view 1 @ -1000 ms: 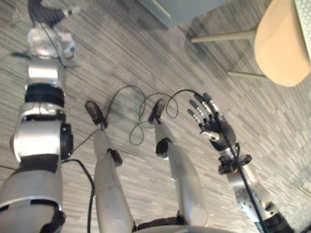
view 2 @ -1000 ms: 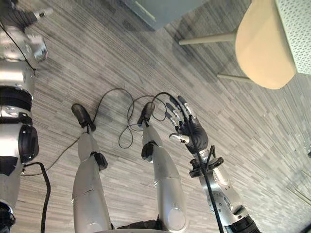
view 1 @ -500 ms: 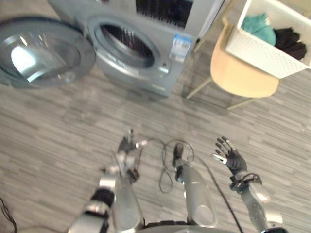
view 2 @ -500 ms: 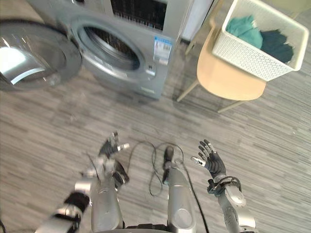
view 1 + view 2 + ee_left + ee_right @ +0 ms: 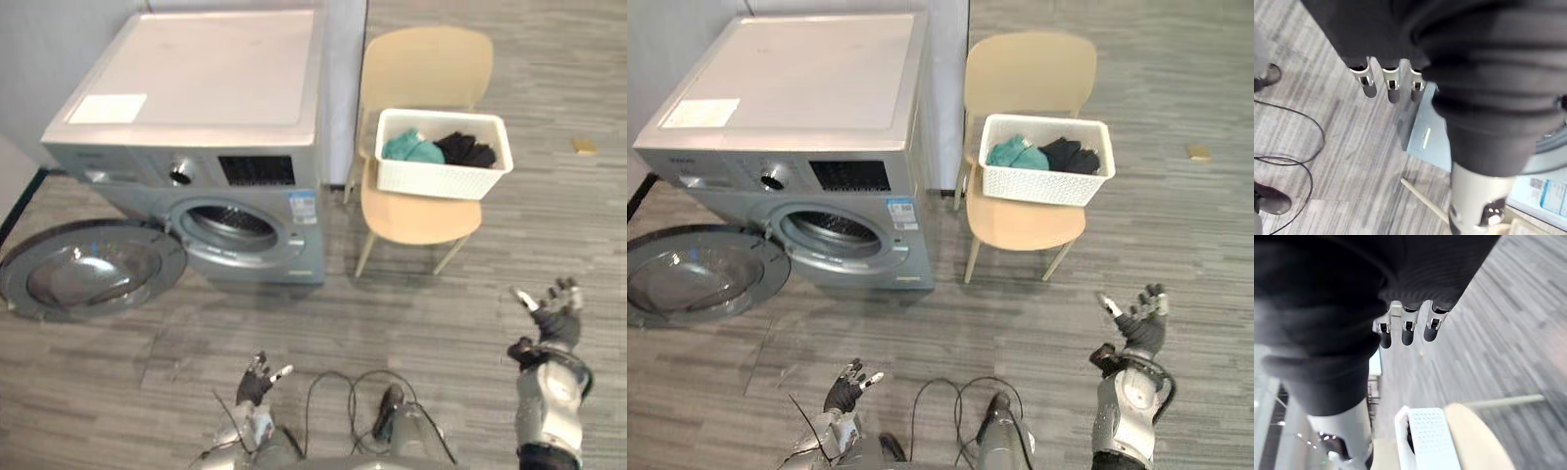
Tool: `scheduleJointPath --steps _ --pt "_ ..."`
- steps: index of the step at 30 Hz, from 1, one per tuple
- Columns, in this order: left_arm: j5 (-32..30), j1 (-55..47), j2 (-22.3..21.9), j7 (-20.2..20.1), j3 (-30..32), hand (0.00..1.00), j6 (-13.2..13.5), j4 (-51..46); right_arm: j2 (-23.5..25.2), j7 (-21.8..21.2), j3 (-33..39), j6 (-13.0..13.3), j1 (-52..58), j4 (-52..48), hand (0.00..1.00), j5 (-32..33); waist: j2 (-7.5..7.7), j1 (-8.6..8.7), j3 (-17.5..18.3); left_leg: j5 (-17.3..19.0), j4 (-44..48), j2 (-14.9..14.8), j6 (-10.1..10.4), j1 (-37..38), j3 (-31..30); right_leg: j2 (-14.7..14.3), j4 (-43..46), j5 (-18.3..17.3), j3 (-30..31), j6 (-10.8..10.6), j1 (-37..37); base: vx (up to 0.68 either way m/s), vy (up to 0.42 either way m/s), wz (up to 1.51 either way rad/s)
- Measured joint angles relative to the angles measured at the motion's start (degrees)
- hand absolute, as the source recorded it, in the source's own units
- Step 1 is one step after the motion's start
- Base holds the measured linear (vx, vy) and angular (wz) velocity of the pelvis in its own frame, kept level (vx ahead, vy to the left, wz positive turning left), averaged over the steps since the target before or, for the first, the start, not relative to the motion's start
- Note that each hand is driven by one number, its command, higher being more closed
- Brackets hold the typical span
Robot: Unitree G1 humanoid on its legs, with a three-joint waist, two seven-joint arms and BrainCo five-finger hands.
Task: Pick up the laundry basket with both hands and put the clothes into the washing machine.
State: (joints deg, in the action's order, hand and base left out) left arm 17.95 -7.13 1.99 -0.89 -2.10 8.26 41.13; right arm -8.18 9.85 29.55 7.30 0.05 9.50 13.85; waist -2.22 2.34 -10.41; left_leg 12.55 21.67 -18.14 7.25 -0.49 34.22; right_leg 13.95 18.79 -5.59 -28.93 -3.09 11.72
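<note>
A white laundry basket (image 5: 443, 164) with a teal garment (image 5: 411, 149) and dark clothes (image 5: 464, 150) stands on the seat of a beige chair (image 5: 419, 213). To its left is the grey washing machine (image 5: 201, 147), its round door (image 5: 90, 279) swung open to the left and the drum opening (image 5: 227, 224) showing. My right hand (image 5: 551, 313) is raised low at the right, fingers spread and open, well in front of the chair. My left hand (image 5: 257, 378) is low in the middle, fingers straight, empty. Both hands are far from the basket.
Grey plank floor lies between me and the machine. A small tan object (image 5: 585, 146) lies on the floor at the far right. The open door takes up floor at the left. A wall stands behind the machine.
The camera has tilted up from the floor, so the whole machine, chair and basket now show. Both hands sit lower in view, fingers still spread.
</note>
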Motion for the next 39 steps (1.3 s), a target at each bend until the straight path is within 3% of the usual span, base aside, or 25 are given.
scheduleJointPath --steps 4,7,9,10,11,12,14,15,16,17,18,19,20,23,26,28,30,31,34,36,37,38,39 --pt "-0.07 0.89 -0.05 1.11 1.78 0.0 1.0 1.27 -1.22 2.3 -1.5 0.16 -2.77 -4.95 0.0 -4.1 -0.28 -0.2 1.35 -0.61 -2.62 -2.21 0.98 4.49 2.93 -3.36 0.77 -0.74 0.99 0.28 -0.71 0.19 -0.08 -0.51" --pt "0.46 1.03 0.01 2.53 4.87 0.0 1.2 2.01 -4.16 4.04 -3.32 0.66 -5.98 -6.79 0.0 -6.9 -0.26 -0.24 1.98 -1.35 3.85 -7.42 0.93 5.32 3.71 -7.39 1.87 -3.04 0.9 2.31 -2.04 0.26 -0.206 -0.55" --pt "1.3 0.58 0.35 2.75 6.25 0.0 1.14 2.22 -5.54 4.97 -4.74 1.35 -7.82 -7.02 0.0 -7.76 -0.07 -0.62 2.08 -4.88 13.4 -12.23 -4.88 4.77 3.56 -10.54 -0.16 -3.89 1.51 3.32 -5.55 0.25 -0.238 -0.61" --pt "1.67 -0.54 0.65 2.96 7.18 0.0 1.14 2.21 -6.41 5.18 -6.18 1.41 -8.05 -8.11 0.0 -7.91 0.56 -1.21 2.16 -9.61 20.94 -14.79 -13.2 2.65 1.79 -11.52 -3.12 -3.87 3.4 3.63 -9.01 0.27 -0.184 -0.65" --pt "1.65 -1.02 -0.05 3.27 7.25 0.0 1.14 2.28 -8.12 5.26 -7.69 2.16 -8.5 -8.79 0.0 -8.29 0.87 -2.02 2.18 -6.54 26.72 -13.69 -10.33 -1.38 -4.71 -11.97 -5.56 -4.07 5.07 3.96 -11.53 0.26 -0.146 -0.62" --pt "1.65 -0.96 -0.57 3.28 7.23 0.0 1.16 2.25 -8.9 5.24 -7.79 2.34 -9.02 -8.73 0.0 -8.69 0.85 -2.37 2.2 -4.65 28.58 -12.08 -9.16 -3.84 -7.83 -11.99 -6.36 -4.07 5.77 3.96 -12.18 0.32 -0.04 -0.63" --pt "1.63 -1.19 -1.46 3.27 6.81 0.0 1.16 2.24 -10.19 5.18 -9.35 2.29 -11.61 -7.78 0.0 -10.0 0.71 -4.38 2.28 1.15 28.91 -4.01 -8.49 -10.99 -14.53 -11.62 -9.42 -4.07 9.69 3.95 -14.64 0.29 0.031 -0.75" --pt "1.63 -1.5 -1.42 3.25 6.78 0.0 1.18 2.22 -10.31 5.05 -10.19 2.21 -12.17 -7.42 0.0 -10.56 0.71 -4.89 2.27 2.05 27.12 -2.12 -8.49 -12.06 -14.7 -11.38 -9.66 -4.1 10.52 3.9 -15.16 0.27 0.105 -0.73" --pt "1.62 -1.96 -1.35 3.26 6.75 0.0 1.19 2.24 -10.39 4.81 -11.84 2.2 -13.03 -6.63 0.0 -12.06 0.71 -5.01 2.23 2.39 22.01 1.58 -8.85 -14.02 -14.37 -10.88 -10.32 -4.56 11.46 3.14 -16.72 0.27 0.129 -0.48" --pt "1.54 -2.21 -1.37 3.26 6.69 0.0 1.2 2.26 -10.49 4.72 -12.7 2.14 -13.54 -6.18 0.0 -12.65 0.66 -5.01 2.24 2.31 18.49 3.43 -8.75 -14.97 -14.35 -10.53 -10.32 -5.15 11.81 2.19 -17.34 0.29 0.178 -0.37" --pt "1.14 -2.63 -1.65 3.21 6.57 0.0 1.22 2.31 -10.93 4.63 -13.73 2.03 -14.05 -6.07 0.0 -14.29 -0.31 -5.27 2.5 0.54 9.58 6.67 -7.91 -16.87 -15.02 -10.35 -9.83 -6.9 12.08 0.05 -18.26 0.3 0.189 -0.43" --pt "0.94 -2.87 -1.53 3.3 6.72 0.0 1.3 2.67 -10.28 4.83 -15.3 1.31 -14.13 -5.5 0.0 -15.63 0.87 -6.48 2.88 -1.35 7.54 9.03 -8.94 -14.61 -14.95 -9.17 -9.12 -7.82 14.47 -0.87 -18.21 0.32 0.17 -0.27" --pt "0.83 -2.82 -1.05 3.39 6.75 0.0 1.54 2.61 -10.55 4.7 -16.28 0.98 -14.39 -5.49 0.0 -16.33 1.41 -6.3 3.19 -1.47 6.86 9.79 -8.95 -14.49 -14.81 -8.85 -10.16 -7.37 15.09 -0.97 -17.99 0.28 0.147 -0.19" --pt "0.43 -1.71 -0.75 3.56 7.49 0.0 1.54 3.85 -11.35 4.46 -19.7 0.36 -18.04 -2.87 0.0 -19.14 2.55 -6.88 3.41 0.18 7.93 10.95 -11.34 -14.38 -13.72 -7.56 -12.65 -5.77 16.6 -1.64 -19.03 0.3 0.172 -0.09" --pt "0.42 -1.59 -0.34 3.57 7.32 0.0 1.09 5.88 -7.93 3.52 -21.88 -1.38 -16.42 0.85 0.0 -20.52 2.65 -7.77 3.34 1.05 4.78 10.94 -11.05 -7.58 -13.03 -6.9 -2.32 -4.85 18.08 -2.98 -18.43 0.27 0.102 -0.18" --pt "-0.4 -2.59 0.84 3.59 7.05 0.0 0.84 7.16 -4.44 2.26 -24.7 -1.62 -13.53 2.51 0.0 -21.32 3.11 -7.53 3.47 1.93 -0.22 9.75 -9.81 -1.05 -12.28 -4.91 16.38 -2.44 17.3 -7.21 -11.87 0.17 -0.019 -0.26" --pt "-0.9 -2.61 1.46 3.62 6.5 0.0 0.55 8.44 -3.96 0.71 -25.85 -2.2 -11.31 2.84 0.0 -22.55 3.77 -7.09 3.84 2.15 -2.29 9.74 -9.39 1.49 -13.05 -1.57 22.41 -5.95 12.87 -2.22 -7.78 0.24 -0.109 0.13" --pt "-0.9 -2.55 1.67 3.71 6.64 0.0 0.51 8.67 -4.02 -0.28 -25.88 -2.74 -10.85 2.84 0.0 -23.86 4.34 -6.23 4.22 2.26 -2.55 9.11 -9.1 2.08 -14.3 -0.69 21.2 -6.72 12.17 -1.04 -5.75 0.23 -0.134 0.39" --pt "-1.09 -1.78 1.98 3.7 6.67 0.0 0.48 8.92 -4.72 -1.23 -25.82 -3.41 -10.74 2.84 0.0 -26.29 4.09 -5.25 4.08 2.17 -2.4 7.43 -8.71 2.34 -17.35 -0.59 15.27 -6.49 14.63 -0.77 -1.81 0.22 -0.212 0.61" --pt "-2.7 -1.7 2.33 3.62 6.57 0.0 0.63 8.95 -5.98 -1.51 -26.01 -3.81 -10.82 2.86 0.0 -30.47 4.36 -4.89 4.27 2.84 -1.21 5.75 -5.52 2.29 -20.97 -1.64 5.85 -3.37 21.73 -1.23 0.17 0.25 -0.353 0.78" --pt "-2.99 -1.88 3.04 3.61 6.53 0.0 0.8 8.94 -6.35 -1.9 -26.01 -3.92 -10.81 2.89 0.0 -32.48 5.43 -4.88 4.9 3.76 -0.01 5.62 -3.05 1.79 -22.87 -2.29 -0.02 3.39 26.18 -0.4 0.02 0.19 -0.319 0.65" --pt "-3.05 -1.94 4.07 3.61 6.55 0.0 0.87 9.13 -6.59 -2.19 -26.0 -3.92 -10.88 2.95 0.0 -33.2 6.9 -4.76 5.2 4.51 0.61 5.81 -1.58 1.12 -23.94 -2.39 -1.71 7.53 28.56 -2.45 -0.1 0.22 -0.482 0.68" --pt "-3.52 -1.53 3.91 3.67 6.7 0.0 0.75 10.58 -8.11 -2.52 -26.14 -3.97 -10.85 4.48 0.0 -34.86 5.32 -5.15 5.41 5.41 1.4 4.0 0.32 0.69 -26.43 -4.13 -1.68 4.63 29.95 -5.78 -1.71 0.15 -0.387 0.42"
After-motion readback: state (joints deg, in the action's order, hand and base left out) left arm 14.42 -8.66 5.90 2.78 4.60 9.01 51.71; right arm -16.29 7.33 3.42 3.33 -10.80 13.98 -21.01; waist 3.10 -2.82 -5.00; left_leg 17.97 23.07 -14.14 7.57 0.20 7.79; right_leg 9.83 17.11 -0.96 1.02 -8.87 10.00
